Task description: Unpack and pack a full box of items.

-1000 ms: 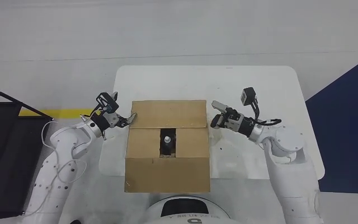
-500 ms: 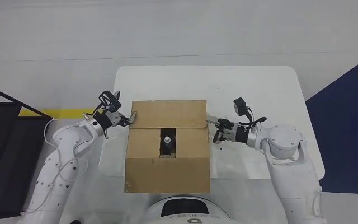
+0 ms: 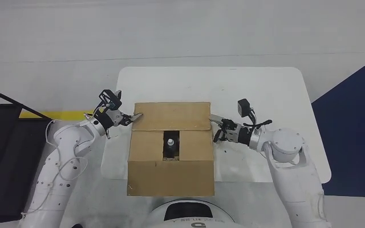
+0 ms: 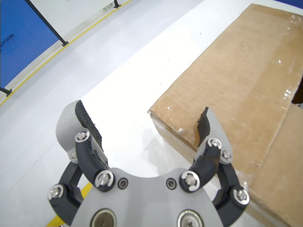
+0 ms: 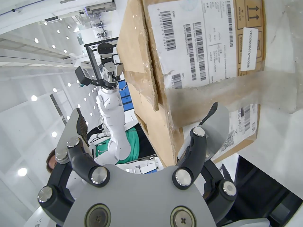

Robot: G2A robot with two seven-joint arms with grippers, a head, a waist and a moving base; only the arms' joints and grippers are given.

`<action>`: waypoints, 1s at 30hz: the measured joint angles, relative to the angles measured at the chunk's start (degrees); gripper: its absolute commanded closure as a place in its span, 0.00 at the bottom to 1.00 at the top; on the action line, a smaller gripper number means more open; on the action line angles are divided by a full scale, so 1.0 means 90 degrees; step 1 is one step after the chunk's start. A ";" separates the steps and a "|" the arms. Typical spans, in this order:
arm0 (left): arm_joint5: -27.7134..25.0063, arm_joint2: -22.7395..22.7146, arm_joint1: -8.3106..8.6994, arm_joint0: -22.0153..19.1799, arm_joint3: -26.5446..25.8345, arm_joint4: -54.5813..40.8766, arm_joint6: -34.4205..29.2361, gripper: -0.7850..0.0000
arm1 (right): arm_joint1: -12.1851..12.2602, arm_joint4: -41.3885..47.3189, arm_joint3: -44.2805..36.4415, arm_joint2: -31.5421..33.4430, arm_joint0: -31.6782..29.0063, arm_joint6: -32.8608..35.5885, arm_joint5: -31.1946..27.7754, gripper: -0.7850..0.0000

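Note:
A brown cardboard box (image 3: 171, 117) stands mid-table, its far and near flaps folded in. The gap between them shows a small bottle (image 3: 170, 142) inside. My left gripper (image 3: 134, 118) is open at the box's far-left corner. In the left wrist view that gripper (image 4: 144, 124) has the taped flap corner of the box (image 4: 236, 72) between its fingers. My right gripper (image 3: 217, 129) is open against the box's right side. Seen from the right wrist, the gripper (image 5: 146, 119) straddles the upper edge of the box (image 5: 146, 48), beside a white shipping label (image 5: 201, 41) and loose clear tape (image 5: 236, 90).
The white table (image 3: 256, 91) has bare surface beyond the box and to its right. A black rack (image 3: 11, 131) stands off the table's left side, past a yellow floor line (image 3: 74, 114). A blue panel (image 3: 345, 131) is at the right edge.
My right gripper has lowered beside the box's right side, its wrist turned. My left gripper has edged closer to the far-left flap corner.

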 measured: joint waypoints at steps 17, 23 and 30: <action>0.0255 -0.1182 0.0174 0.0169 0.0527 0.0100 -0.0054 0.00 | 0.0032 -0.0142 0.0397 -0.0745 0.0865 -0.0664 0.0478 0.00; -0.0174 -0.0798 0.0179 0.0368 0.0385 0.0462 0.0033 0.00 | 0.0050 -0.0108 0.0541 -0.0909 0.1105 -0.0716 0.0573 0.00; 0.0148 -0.0434 0.0112 0.0038 0.0441 0.0153 -0.0214 0.00 | 0.0053 0.0240 0.0991 -0.0983 0.1414 -0.0771 0.0550 0.00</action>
